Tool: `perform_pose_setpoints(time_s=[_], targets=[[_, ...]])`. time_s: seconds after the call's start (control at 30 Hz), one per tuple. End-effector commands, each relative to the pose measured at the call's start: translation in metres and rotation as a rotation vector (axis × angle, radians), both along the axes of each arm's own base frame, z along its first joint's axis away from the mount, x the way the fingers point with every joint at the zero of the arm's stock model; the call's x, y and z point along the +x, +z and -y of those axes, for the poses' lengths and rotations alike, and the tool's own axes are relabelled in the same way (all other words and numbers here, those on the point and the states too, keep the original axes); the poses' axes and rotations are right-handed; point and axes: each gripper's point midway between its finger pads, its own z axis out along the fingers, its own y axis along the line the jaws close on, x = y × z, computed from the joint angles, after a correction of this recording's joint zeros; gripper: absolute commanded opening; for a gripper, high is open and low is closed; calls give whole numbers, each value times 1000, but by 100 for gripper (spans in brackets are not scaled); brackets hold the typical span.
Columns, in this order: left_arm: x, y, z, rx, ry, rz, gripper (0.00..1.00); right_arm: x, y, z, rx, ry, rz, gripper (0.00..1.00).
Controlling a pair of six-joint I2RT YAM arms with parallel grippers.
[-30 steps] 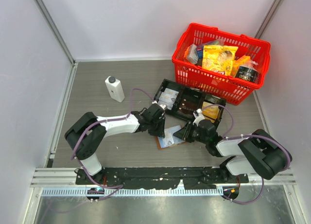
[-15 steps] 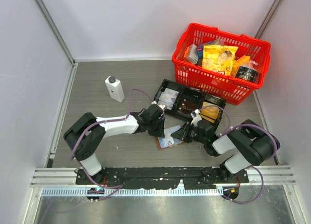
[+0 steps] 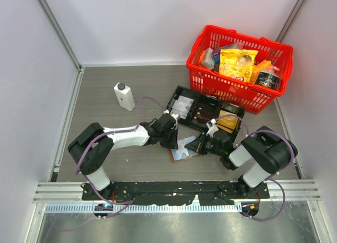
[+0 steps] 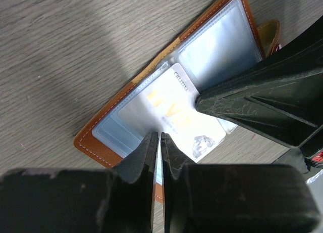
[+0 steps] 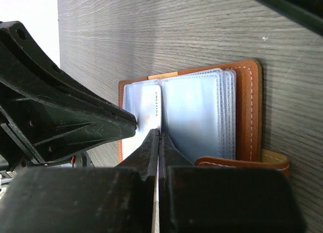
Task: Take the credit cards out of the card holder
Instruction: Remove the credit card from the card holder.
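Observation:
The brown card holder [image 3: 178,154] lies open on the table between my two arms, pale blue pockets up; it also shows in the left wrist view [image 4: 101,129] and the right wrist view [image 5: 248,106]. A whitish credit card [image 4: 186,117] with yellow lettering sticks partly out of a pocket, seen too in the right wrist view [image 5: 146,109]. My left gripper [image 4: 160,136] is shut, tips on the left pocket page beside the card. My right gripper [image 5: 159,133] is shut, tips at the card's edge by the fold. The two grippers [image 3: 174,140] [image 3: 199,146] face each other over the holder.
A black three-compartment tray [image 3: 202,108] with small packets lies just behind the holder. A red basket [image 3: 239,90] of groceries stands at the back right. A white bottle [image 3: 124,96] stands at the back left. The holder's side tab [image 5: 275,159] points toward my right arm.
The right arm's elbow has swung in toward the holder while its gripper stays on it. The left arm and the holder have barely moved.

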Motion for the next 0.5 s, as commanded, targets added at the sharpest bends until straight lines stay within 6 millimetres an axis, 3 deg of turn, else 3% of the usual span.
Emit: perform_pose_setpoints(time_s=[0.0, 0.1, 0.13, 0.27, 0.47], targets=[[-50, -56, -66, 276, -18, -178, 11, -2, 0, 2, 3, -4, 12, 1], [-50, -58, -70, 295, -15, -178, 10, -2, -1, 9, -35, -16, 8, 1], [-51, -59, -72, 305, -15, -178, 10, 3, 8, 8, -28, -21, 41, 1], [-51, -62, -77, 336, -18, -180, 9, 7, 13, 16, -74, -40, 60, 1], [-49, -61, -77, 339, -25, -173, 8, 6, 10, 22, -127, -42, 58, 1]])
